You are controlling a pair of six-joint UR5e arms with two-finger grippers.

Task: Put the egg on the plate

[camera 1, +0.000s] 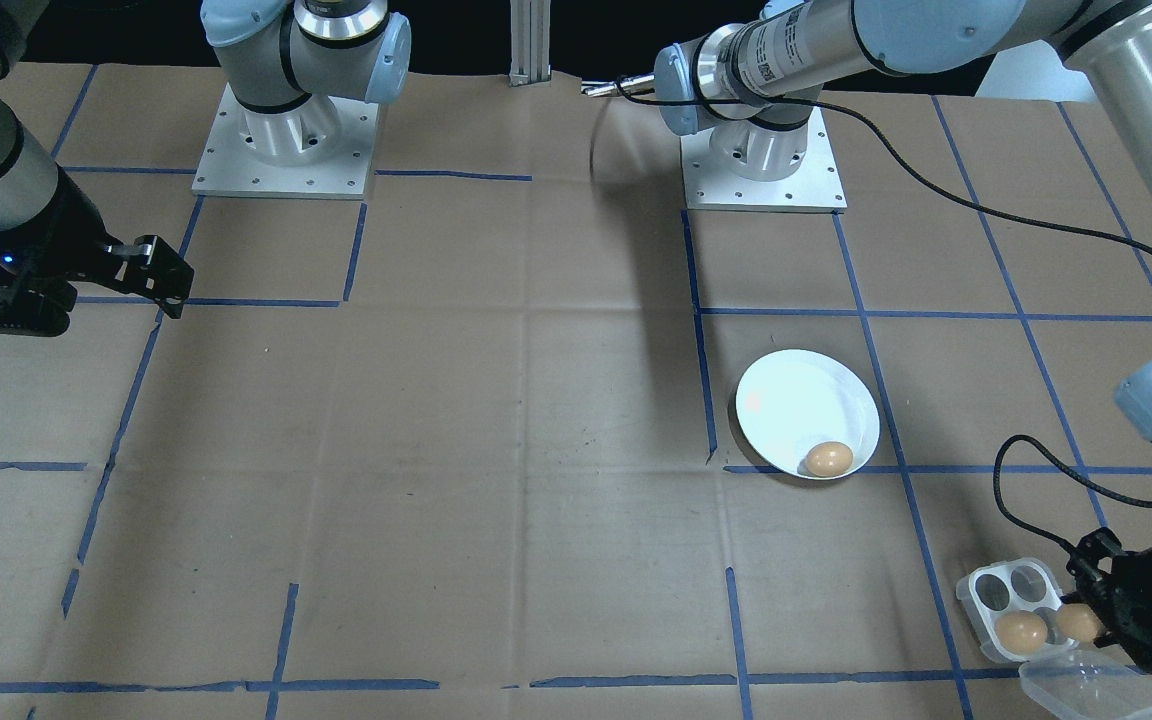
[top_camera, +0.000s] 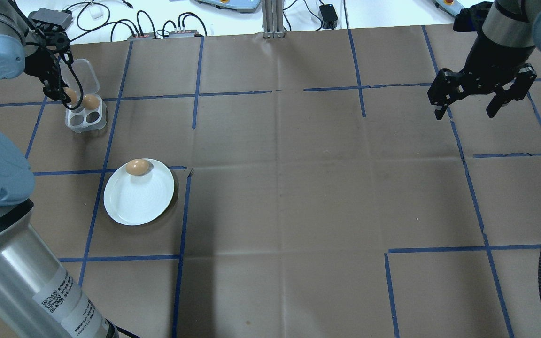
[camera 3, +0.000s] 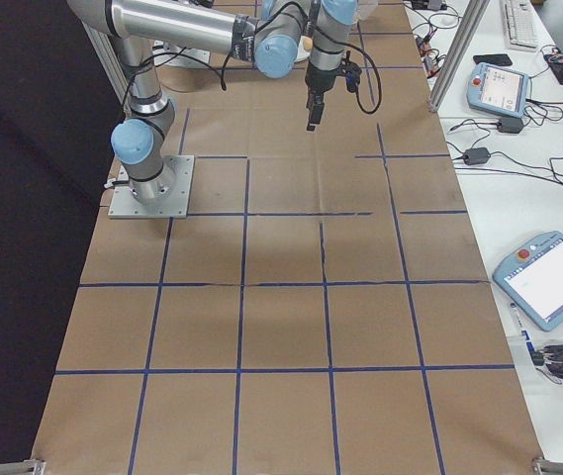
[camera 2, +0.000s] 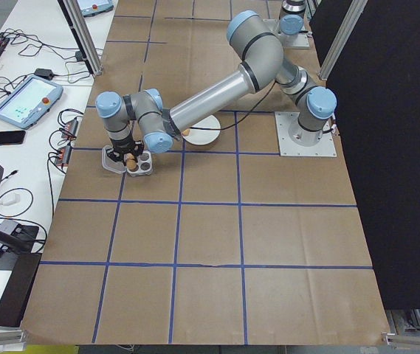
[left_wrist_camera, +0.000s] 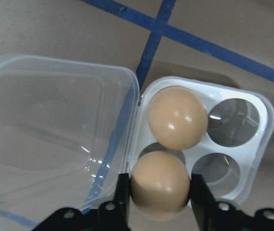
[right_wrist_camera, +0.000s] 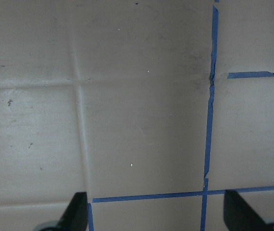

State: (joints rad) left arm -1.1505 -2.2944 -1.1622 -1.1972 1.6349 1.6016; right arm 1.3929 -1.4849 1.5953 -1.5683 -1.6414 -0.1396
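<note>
Left tool [left_wrist_camera: 160,195] closed on a brown egg [left_wrist_camera: 160,186], fingers [left_wrist_camera: 122,195] pressed to either side of it, at the near cup of the clear four-cup egg tray [left_wrist_camera: 259,115]. A second egg [left_wrist_camera: 177,117] seated in the adjoining cup; two other cups bare. Tray lid [left_wrist_camera: 55,130] folded flat open on the desk beside the tray, hinge edge touching. In the overhead view, tray at the far left of the desk [top_camera: 298,188], close to its far edge and to cables beyond.

White plate [top_camera: 134,202] well apart from the tray, nearer the robot, straddling a blue tape line. One egg [top_camera: 137,167] already on the plate, right at the rim on the tray side; rest of the plate bare. Open brown paper between tray and plate, nothing between them.

Right tool [top_camera: 479,105] hanging above the desk on the opposite side, fingers spread wide, nothing between them; only taped paper below in its wrist view. Wide open desk across the middle.

White label with a QR code and small print on the left arm's upper arm; text too small to read.
</note>
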